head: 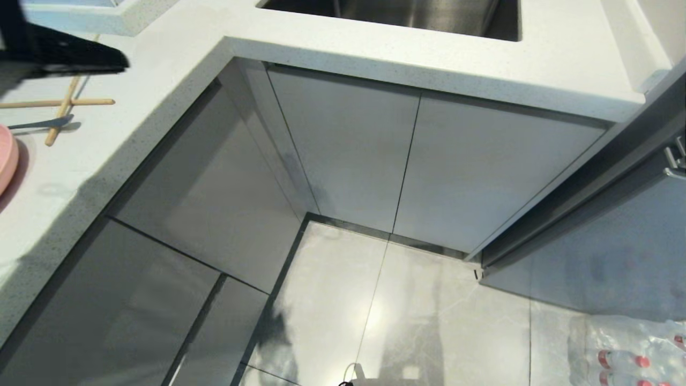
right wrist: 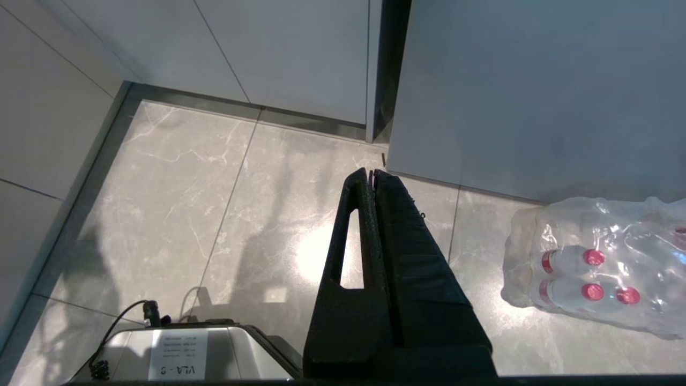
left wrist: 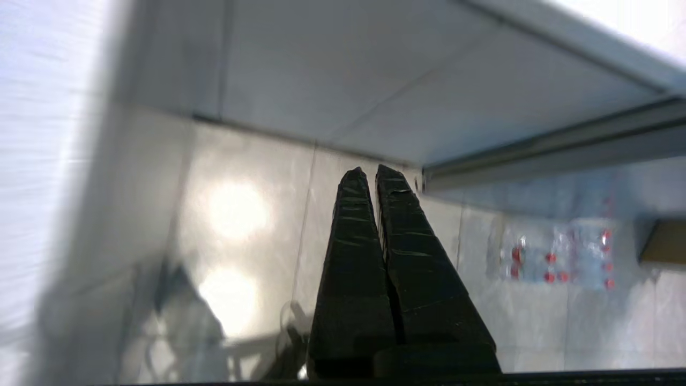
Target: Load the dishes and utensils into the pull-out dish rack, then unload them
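Note:
The light wooden chopsticks [head: 64,103] lie crossed on the white counter [head: 177,59] at the far left. The grey-blue spoon [head: 42,124] lies just in front of them. Only the rim of the salmon-pink plate [head: 6,160] shows at the left edge, and the bowl is out of view. My left gripper [head: 122,61] hovers above the counter just behind the chopsticks, shut and empty [left wrist: 372,171]. The pull-out dish rack's tall grey front panel [head: 600,252] stands out from the cabinets at the right, with a bit of chrome [head: 674,155] behind it. My right gripper [right wrist: 370,172] hangs shut over the floor.
A steel sink [head: 407,13] is set into the counter at the back. Plain grey double doors [head: 407,155] sit below it. A shrink-wrapped pack of red-capped bottles [head: 632,354] lies on the tiled floor near the panel. My base [right wrist: 177,354] shows low in the right wrist view.

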### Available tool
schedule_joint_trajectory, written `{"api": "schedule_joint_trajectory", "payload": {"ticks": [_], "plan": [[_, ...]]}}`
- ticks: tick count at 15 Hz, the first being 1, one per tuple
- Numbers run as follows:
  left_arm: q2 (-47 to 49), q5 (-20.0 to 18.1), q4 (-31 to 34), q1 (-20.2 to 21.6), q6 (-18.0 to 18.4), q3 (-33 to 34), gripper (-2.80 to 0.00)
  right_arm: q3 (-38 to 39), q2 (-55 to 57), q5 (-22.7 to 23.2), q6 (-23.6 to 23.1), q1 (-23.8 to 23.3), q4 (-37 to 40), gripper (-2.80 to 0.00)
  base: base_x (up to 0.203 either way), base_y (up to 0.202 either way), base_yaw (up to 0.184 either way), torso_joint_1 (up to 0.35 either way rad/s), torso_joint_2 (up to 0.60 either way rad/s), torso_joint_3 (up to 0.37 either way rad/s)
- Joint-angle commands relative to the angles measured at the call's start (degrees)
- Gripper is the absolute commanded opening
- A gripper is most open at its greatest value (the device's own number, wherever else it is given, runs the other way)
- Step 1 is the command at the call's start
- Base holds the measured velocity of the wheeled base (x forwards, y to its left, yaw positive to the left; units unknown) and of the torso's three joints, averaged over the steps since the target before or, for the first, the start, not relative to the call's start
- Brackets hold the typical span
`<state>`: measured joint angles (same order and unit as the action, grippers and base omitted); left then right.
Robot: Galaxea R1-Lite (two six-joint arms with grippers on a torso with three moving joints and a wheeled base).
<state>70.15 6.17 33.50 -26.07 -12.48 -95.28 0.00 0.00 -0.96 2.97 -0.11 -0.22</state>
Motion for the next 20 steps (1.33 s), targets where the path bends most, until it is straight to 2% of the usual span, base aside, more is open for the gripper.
{"api": "schedule_joint_trajectory", "payload": {"ticks": [1,2,6,8,10,13,16,18,20], "plan": [[-10.17,-4.50,-0.02,6.50,1.67,2.18,-2.80,0.00,0.08,0.00,0.01,0.02,-0.04,-2.80,0.000,0.000,0.000,0.000,0.00,0.000],[-14.13,-6.76,-0.50,10.62,3.73,4.25,-2.80,0.00,0.01,0.00,0.01,0.02,-0.03,-2.80,0.000,0.000,0.000,0.000,0.00,0.000],[-30.27,-13.32,-4.94,19.90,8.00,20.06,-2.80,0.00,0.09,0.00,0.01,-0.06,-0.04,-2.80,0.000,0.000,0.000,0.000,0.00,0.000],[-37.53,-14.81,-8.90,23.76,10.64,29.28,-2.80,0.00,0.04,0.00,-0.01,-0.01,-0.04,-2.80,0.000,0.000,0.000,0.000,0.00,0.000],[-46.96,-15.03,-12.91,25.22,14.87,39.21,-2.80,0.00,0.03,0.00,0.01,-0.06,-0.04,-2.80,0.000,0.000,0.000,0.000,0.00,0.000],[-59.79,-14.34,-18.18,26.36,19.97,53.84,-2.80,0.00,0.00,0.00,0.01,0.02,-0.04,-2.80,0.000,0.000,0.000,0.000,0.00,0.000],[-68.81,-11.71,-20.29,26.48,21.35,67.28,-2.80,0.00,0.06,0.00,0.01,-0.07,-0.04,-2.80,0.000,0.000,0.000,0.000,0.00,0.000],[-69.92,-7.66,-23.12,26.45,20.93,76.75,-2.80,0.00,0.05,0.00,0.01,-0.03,-0.01,-2.80,0.000,0.000,0.000,0.000,0.00,0.000],[-70.12,-3.76,-30.65,26.43,22.39,86.69,-2.80,0.00,0.09,0.00,0.01,0.02,-0.04,-2.80,0.000,0.000,0.000,0.000,0.00,0.000]]}}
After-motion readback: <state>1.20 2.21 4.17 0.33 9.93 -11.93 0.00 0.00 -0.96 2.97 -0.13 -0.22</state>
